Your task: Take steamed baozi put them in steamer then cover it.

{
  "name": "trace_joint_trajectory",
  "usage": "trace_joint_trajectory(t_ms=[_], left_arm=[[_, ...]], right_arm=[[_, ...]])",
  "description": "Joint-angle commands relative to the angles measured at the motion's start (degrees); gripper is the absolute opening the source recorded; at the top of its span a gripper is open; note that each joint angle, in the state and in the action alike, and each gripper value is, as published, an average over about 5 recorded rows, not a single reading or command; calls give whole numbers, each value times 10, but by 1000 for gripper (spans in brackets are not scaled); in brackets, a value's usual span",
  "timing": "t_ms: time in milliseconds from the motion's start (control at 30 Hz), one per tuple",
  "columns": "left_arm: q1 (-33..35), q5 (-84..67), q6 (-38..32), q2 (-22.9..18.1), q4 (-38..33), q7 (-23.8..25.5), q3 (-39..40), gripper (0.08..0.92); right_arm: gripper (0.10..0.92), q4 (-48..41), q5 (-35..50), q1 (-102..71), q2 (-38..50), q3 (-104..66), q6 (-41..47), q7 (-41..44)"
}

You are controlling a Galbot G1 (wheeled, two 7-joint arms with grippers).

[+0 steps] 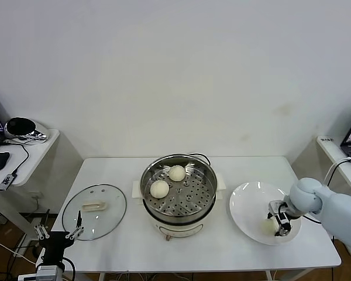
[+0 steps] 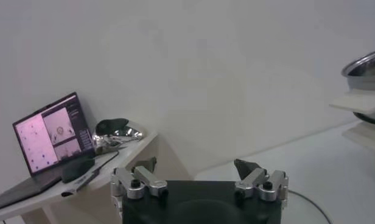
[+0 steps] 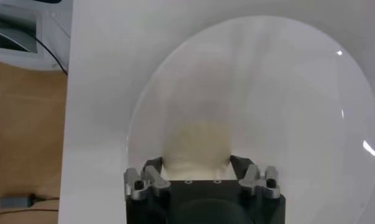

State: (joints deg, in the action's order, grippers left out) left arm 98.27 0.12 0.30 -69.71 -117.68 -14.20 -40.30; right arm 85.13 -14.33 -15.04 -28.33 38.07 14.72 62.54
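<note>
Lighting: bright, even, soft. Shadows: faint beneath steamer (image 1: 178, 196). Glare: small highlights on plate (image 3: 352, 122) rim. Blur: bun (image 3: 195, 143) near the right wrist camera.

- On the white plate (image 1: 248, 202), the baozi (image 1: 268, 225) is mostly visible just left of the right gripper (image 1: 279, 225) in the head view; a pale round blob shows.
- In the right wrist view the same bun (image 3: 196, 143) is blurred, its near side covered by the gripper body; the fingers (image 3: 152, 165) sit at either flank, but contact cannot be made out.
- The plate's rim (image 3: 358, 79) runs off that picture's edge.
- The steamer (image 2: 364, 67) is cut off in the left wrist view.
- The left gripper (image 1: 61, 233) sits at the head view's bottom edge, its arm cut off.
</note>
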Motion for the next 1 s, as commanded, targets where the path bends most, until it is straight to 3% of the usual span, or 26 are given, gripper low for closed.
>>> trace_joint_trajectory(t_ms=[33,267,533,800,1000], left_arm=[[0,0,0,0,-1,0,0,823],[1,-1,-1,3,-2,0,-1,823],[-1,-3,-1,6,-5,0,1,823],[-2,-6,0,8,-7,0,1,823],[1,-10,-2,9,-8,-1,-3,823]], right_arm=[[577,0,0,0,-1,-9,-1,6],[560,12,43,69,16,-10,-7,35],[561,15,141,284,16,83,-4,88],[560,3,243,493,-80,201,-9,71],[561,7,300,549,-187,259,-39,43]])
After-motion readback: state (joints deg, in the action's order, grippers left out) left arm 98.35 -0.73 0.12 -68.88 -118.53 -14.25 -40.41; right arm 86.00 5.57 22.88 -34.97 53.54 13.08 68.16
